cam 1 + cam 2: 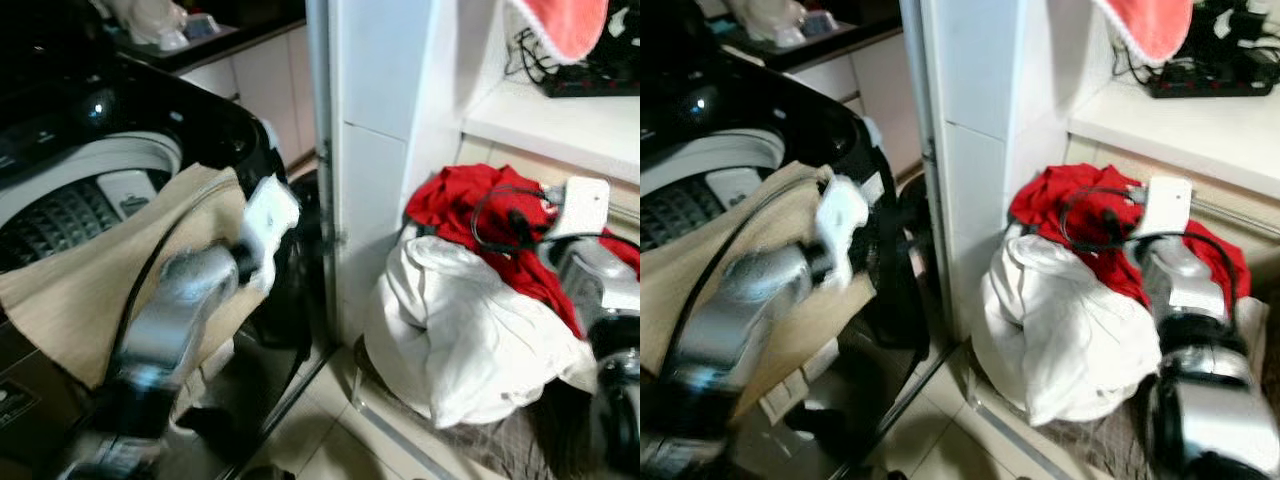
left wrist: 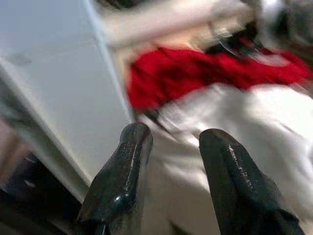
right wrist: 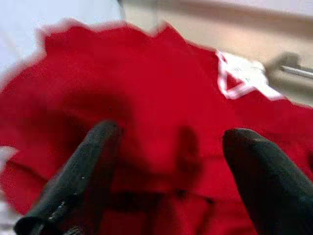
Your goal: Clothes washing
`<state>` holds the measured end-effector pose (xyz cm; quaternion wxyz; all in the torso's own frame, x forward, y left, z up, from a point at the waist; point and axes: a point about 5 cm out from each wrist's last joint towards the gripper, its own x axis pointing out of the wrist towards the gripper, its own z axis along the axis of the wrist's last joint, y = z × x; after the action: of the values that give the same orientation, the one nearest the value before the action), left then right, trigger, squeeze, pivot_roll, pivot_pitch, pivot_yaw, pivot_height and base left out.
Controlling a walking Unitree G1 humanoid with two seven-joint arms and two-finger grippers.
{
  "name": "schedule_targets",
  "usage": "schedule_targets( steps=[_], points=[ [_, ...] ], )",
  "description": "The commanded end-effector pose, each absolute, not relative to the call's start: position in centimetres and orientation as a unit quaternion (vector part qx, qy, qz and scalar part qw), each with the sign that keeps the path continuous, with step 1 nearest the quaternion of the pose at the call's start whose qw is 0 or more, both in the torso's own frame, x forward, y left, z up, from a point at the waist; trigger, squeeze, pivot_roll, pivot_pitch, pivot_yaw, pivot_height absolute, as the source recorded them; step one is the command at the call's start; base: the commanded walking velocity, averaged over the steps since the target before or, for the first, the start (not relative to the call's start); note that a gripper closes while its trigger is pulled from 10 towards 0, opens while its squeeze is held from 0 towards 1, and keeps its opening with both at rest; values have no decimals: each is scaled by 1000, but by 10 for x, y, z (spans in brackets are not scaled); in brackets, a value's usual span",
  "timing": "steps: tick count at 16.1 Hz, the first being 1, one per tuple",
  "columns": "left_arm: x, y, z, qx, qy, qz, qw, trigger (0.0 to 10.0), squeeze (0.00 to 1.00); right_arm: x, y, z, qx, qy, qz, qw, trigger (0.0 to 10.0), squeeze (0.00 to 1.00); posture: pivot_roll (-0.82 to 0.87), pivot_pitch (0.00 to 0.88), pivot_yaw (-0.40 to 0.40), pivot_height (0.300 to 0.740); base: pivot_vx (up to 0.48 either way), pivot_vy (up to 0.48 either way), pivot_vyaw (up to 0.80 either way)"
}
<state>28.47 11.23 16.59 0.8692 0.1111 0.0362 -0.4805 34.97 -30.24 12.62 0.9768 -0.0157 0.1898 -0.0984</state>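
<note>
My right gripper [image 3: 166, 161] hangs just above the crumpled red cotton garment [image 1: 470, 205], its two black fingers spread wide with nothing between them, red cloth showing in the gap. That red piece lies on top of a heap, draped over a bulky white fabric bundle [image 1: 470, 330] that sits in a low basket [image 1: 990, 405] on the tiled floor, just beside the white tiled pillar [image 1: 375, 150]. I judge the red thing light, limp and quite without stiffness: it will sag and trail when lifted, and a shallow pinch would take only one thin layer that slips free. So I would go for a raised fold near the middle of the mound, where the cloth is bunched thick, and close deep on it, keeping off the white trim [image 3: 239, 78] at its edge and off the white bundle beneath, which might come up with it. My left gripper [image 2: 171, 161] is also unclenched and empty, pointing toward the same heap from beside the pillar. Behind my left arm a tan cloth [image 1: 90, 280] hangs over the rim of the black top-loading washing machine [image 1: 200, 120], whose drum stands open to receive the load.
</note>
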Motion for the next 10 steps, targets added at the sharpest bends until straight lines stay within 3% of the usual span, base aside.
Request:
schedule_targets(
  steps=[1,5,6,7,10],
  points=[
    [276,107,169,119,39,-512,850,10000,0,350,-306,127,-32,206,-113,972,10000,1000,5,48,109,740,0,0,0],
    [268,105,168,120,56,-524,842,10000,0,345,-313,117,-56,254,-161,952,10000,1000,2,57,114,740,0,0,0],
    [266,105,169,119,61,-529,838,10000,0,343,-312,111,-62,280,-166,944,10000,294,2,57,114,740,0,0,0],
    [266,104,170,119,65,-533,835,10000,0,340,-311,105,-56,307,-171,935,10000,39,-6,60,114,740,0,0,0],
    [266,103,170,119,70,-536,833,10000,0,336,-307,96,-4,340,-174,924,10000,0,-13,59,112,740,0,0,0]
  ],
)
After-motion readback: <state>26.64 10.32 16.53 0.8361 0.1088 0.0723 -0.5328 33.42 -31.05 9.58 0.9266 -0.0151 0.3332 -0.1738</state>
